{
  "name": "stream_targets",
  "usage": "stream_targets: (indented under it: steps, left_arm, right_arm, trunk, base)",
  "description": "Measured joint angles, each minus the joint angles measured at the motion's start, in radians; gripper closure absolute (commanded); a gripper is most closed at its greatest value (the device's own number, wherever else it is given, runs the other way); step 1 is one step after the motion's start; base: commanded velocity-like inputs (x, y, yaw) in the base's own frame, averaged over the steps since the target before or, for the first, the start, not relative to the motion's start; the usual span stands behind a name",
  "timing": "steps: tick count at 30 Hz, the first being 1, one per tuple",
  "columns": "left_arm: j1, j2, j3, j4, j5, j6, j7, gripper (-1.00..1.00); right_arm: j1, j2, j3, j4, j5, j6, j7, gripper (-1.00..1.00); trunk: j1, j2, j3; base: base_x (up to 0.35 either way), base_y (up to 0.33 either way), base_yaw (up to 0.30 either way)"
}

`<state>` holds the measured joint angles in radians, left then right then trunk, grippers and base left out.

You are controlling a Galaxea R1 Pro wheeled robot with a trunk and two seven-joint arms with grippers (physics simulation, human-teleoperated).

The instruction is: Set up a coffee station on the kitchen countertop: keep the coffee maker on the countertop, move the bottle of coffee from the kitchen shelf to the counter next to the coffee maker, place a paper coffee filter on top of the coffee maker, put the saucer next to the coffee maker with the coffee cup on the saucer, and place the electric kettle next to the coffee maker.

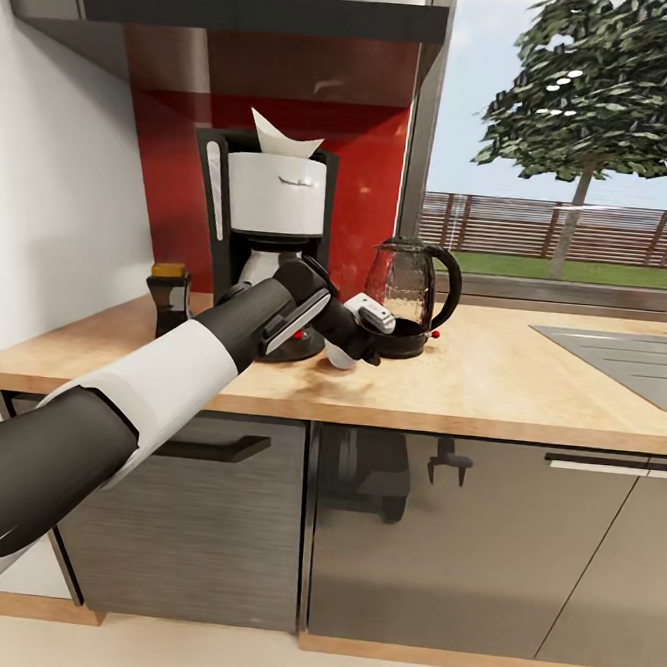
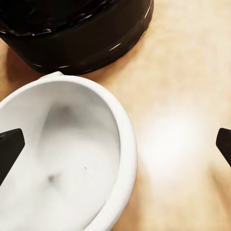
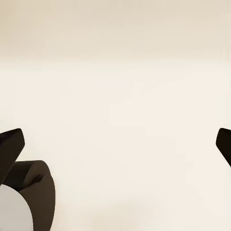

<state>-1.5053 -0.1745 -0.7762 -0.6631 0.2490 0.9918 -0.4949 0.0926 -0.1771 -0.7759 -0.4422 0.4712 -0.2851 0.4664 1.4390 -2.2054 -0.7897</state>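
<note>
The left pincer point(image 1: 357, 347) hangs spread over the coffee cup point(image 2: 67, 159) – seemingly untouched – on the tabletop point(image 1: 491, 376), at the electric kettle's point(image 1: 409, 297) 8 o'clock (coffee maker point(image 1: 272, 228) behind). The right pincer point(image 3: 115, 144) is spread too.

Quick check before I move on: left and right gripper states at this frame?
Left gripper: open, fingers spread wide, hovering at the coffee cup beside the electric kettle, holding nothing.
Right gripper: open, empty.

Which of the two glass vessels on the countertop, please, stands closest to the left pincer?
The electric kettle, rounded with a black loop handle, beside the window. The left pincer hovers at its base; the coffee maker carafe sits farther back behind the arm.
</note>
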Motion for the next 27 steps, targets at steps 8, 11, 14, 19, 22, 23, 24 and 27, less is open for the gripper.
stream_targets:
  steps: [8,11,14,19,22,23,24,27]
  left_arm:
    - [0.000,0.000,-0.001,0.002,0.001,0.001,0.000,-1.00]
    - [0.000,0.000,-0.001,0.003,0.001,0.001,0.000,-1.00]
    - [0.000,0.000,-0.001,0.004,0.001,0.001,0.000,-1.00]
    - [0.000,0.000,-0.001,0.006,0.002,0.002,0.000,-1.00]
    - [0.000,0.000,-0.001,0.006,0.002,0.002,0.000,-1.00]
    - [0.000,0.000,-0.001,0.006,0.002,0.002,0.000,-1.00]
    - [0.000,0.000,-0.001,0.006,0.002,0.002,0.000,-1.00]
    - [0.000,0.000,-0.001,0.006,0.002,0.002,0.000,-1.00]
  right_arm:
    - [0.000,0.000,0.000,0.000,0.000,0.000,0.000,-1.00]
    - [0.000,0.000,0.000,0.000,0.000,0.000,0.000,-1.00]
    - [0.000,0.000,0.000,0.000,0.000,0.000,0.000,-1.00]
    - [0.000,0.000,0.000,0.000,0.000,0.000,0.000,-1.00]
    - [0.000,0.000,0.000,0.000,0.000,0.000,0.000,-1.00]
    - [0.000,0.000,0.000,0.000,0.000,0.000,0.000,-1.00]
    - [0.000,0.000,0.000,0.000,0.000,0.000,0.000,-1.00]
    - [0.000,0.000,0.000,0.000,0.000,0.000,0.000,-1.00]
  trunk:
    - [0.000,0.000,0.000]
    - [0.000,0.000,0.000]
    - [0.000,0.000,0.000]
    - [0.000,0.000,0.000]
    - [0.000,0.000,0.000]
    - [0.000,0.000,0.000]
    - [0.000,0.000,0.000]
    - [0.000,0.000,0.000]
  base:
    - [0.000,0.000,0.000]
    - [0.000,0.000,0.000]
    - [0.000,0.000,0.000]
    - [0.000,0.000,0.000]
    - [0.000,0.000,0.000]
    - [0.000,0.000,0.000]
    - [0.000,0.000,0.000]
    - [0.000,0.000,0.000]
